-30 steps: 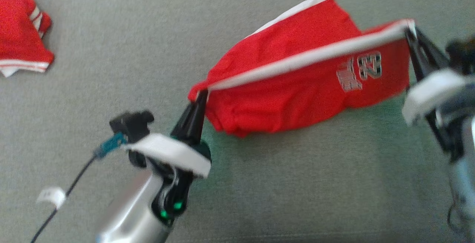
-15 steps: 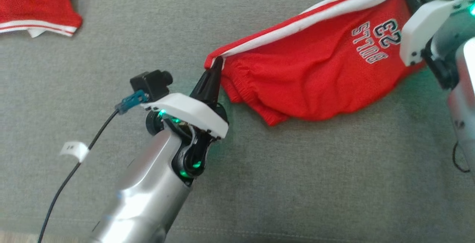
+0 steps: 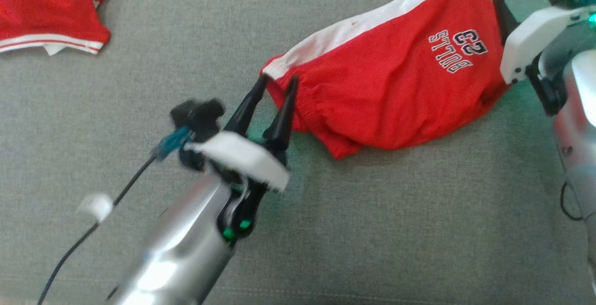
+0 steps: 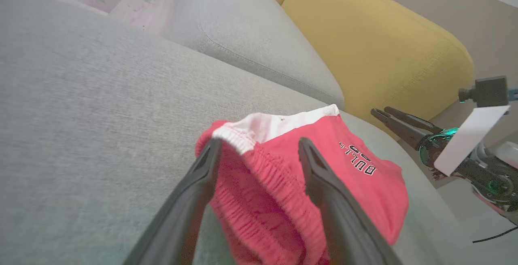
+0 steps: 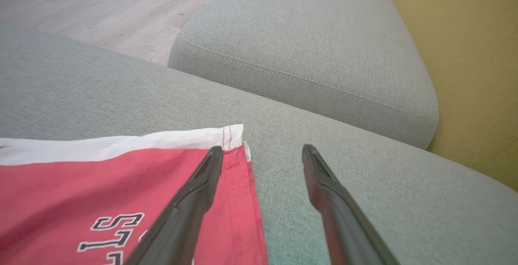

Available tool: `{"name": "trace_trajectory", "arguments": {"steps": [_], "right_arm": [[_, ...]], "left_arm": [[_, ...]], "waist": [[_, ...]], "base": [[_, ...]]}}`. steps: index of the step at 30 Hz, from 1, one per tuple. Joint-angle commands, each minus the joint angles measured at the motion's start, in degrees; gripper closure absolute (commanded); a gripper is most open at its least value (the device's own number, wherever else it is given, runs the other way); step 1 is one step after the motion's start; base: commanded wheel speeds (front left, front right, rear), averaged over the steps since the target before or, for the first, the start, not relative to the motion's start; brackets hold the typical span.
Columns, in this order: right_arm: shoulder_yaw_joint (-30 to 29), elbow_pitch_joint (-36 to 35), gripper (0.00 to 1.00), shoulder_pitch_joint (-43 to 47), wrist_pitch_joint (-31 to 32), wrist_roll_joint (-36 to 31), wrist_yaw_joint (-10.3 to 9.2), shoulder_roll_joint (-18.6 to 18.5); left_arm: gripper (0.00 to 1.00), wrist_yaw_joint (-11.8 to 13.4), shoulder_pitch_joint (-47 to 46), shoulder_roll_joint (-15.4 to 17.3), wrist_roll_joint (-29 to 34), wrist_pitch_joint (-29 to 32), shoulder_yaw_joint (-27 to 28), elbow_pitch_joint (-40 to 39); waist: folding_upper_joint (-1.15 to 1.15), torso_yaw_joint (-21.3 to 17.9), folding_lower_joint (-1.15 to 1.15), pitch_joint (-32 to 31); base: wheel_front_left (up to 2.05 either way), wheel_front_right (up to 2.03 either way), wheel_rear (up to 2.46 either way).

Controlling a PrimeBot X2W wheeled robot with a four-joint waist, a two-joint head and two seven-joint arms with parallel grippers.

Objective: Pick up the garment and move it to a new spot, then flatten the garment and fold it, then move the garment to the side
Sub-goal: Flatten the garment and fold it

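Garment [image 3: 396,86] slack, each end at spread fingers [image 3: 247,109]

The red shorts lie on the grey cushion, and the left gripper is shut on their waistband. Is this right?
Not quite: the left gripper is open. In the left wrist view its fingers stand well apart at the waistband end, not clamped on it. The red shorts do lie on the grey cushion.

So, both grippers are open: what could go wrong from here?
The left gripper straddles the bunched waistband of the shorts; pulling back may drag it.
One finger of the right gripper sits at the hem corner and might snag it.
The shorts lie wrinkled, so folding now could go crooked.
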Motion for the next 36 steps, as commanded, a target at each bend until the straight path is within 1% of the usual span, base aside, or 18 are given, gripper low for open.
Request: {"name": "trace_trajectory", "arguments": {"steps": [1,4,7,9,14,19,20,22,23,24,29,36], "right_arm": [[1.01,-0.51,0.00,0.51,-0.79,1.68,0.43,0.64],[2.15,0.83,0.00,1.80,-0.52,4.28,0.43,0.10],[2.96,2.17,0.00,2.81,0.69,6.44,0.43,-1.30],[3.08,3.08,0.00,3.46,1.65,7.82,0.43,-2.19],[3.02,5.26,0.00,4.57,4.14,11.30,0.43,-3.59],[2.83,7.77,0.00,5.50,6.87,14.24,0.43,-3.67],[2.95,8.05,0.07,5.65,7.41,14.92,0.43,-3.45],[3.35,8.25,0.63,5.98,8.70,16.41,0.43,-2.81],[3.63,8.14,0.79,6.10,9.28,17.19,0.43,-2.52],[3.85,7.90,1.00,6.17,9.59,17.95,0.43,-2.36],[4.49,6.43,1.00,6.64,8.61,20.67,0.43,-1.90],[3.79,2.74,1.00,10.19,3.00,23.79,0.43,-0.71]], "left_arm": [[0.00,0.55,2.51,3.38,1.52,-1.67,1.26,-3.68],[0.00,2.44,6.40,6.88,3.08,-3.60,1.70,-7.91],[0.00,5.11,10.16,10.24,4.24,-5.34,3.07,-12.81],[0.00,6.93,12.51,11.85,4.26,-6.17,4.54,-16.04],[0.00,10.79,16.85,14.97,5.05,-7.56,7.63,-22.22],[0.00,12.43,19.46,16.45,5.12,-7.75,8.54,-25.85],[0.00,12.68,19.73,16.65,5.16,-7.77,8.67,-26.40],[0.00,13.18,20.07,17.15,5.54,-7.83,8.86,-27.30],[0.00,13.43,20.18,17.44,5.82,-7.85,8.91,-27.70],[0.00,13.72,20.26,17.70,6.12,-7.85,8.93,-28.12],[0.00,14.35,20.05,18.20,6.66,-7.10,8.56,-29.58],[0.00,14.40,20.34,18.31,6.80,-6.73,8.00,-29.97]], "waist": [[0.00,-0.45,0.00,-1.53],[0.00,-0.56,0.00,-3.00],[0.00,-0.11,0.00,-3.74],[0.00,0.50,0.00,-3.86],[0.00,2.14,0.00,-3.04],[0.00,3.08,0.00,-2.33],[0.00,3.16,0.00,-2.31],[0.00,3.11,0.00,-2.40],[0.00,2.98,0.00,-2.50],[0.00,2.81,0.00,-2.60],[0.00,1.41,0.00,-3.71],[0.00,-2.39,0.00,-7.49]], "base": [[0.00,0.00,0.00],[0.00,0.00,0.00],[0.00,0.00,0.00],[0.00,0.00,0.00],[0.00,0.00,0.00],[0.00,0.00,0.00],[0.00,0.00,0.00],[0.00,0.00,0.00],[0.00,0.00,0.00],[0.00,0.00,0.00],[0.00,0.00,0.00],[0.00,0.00,0.00]]}}
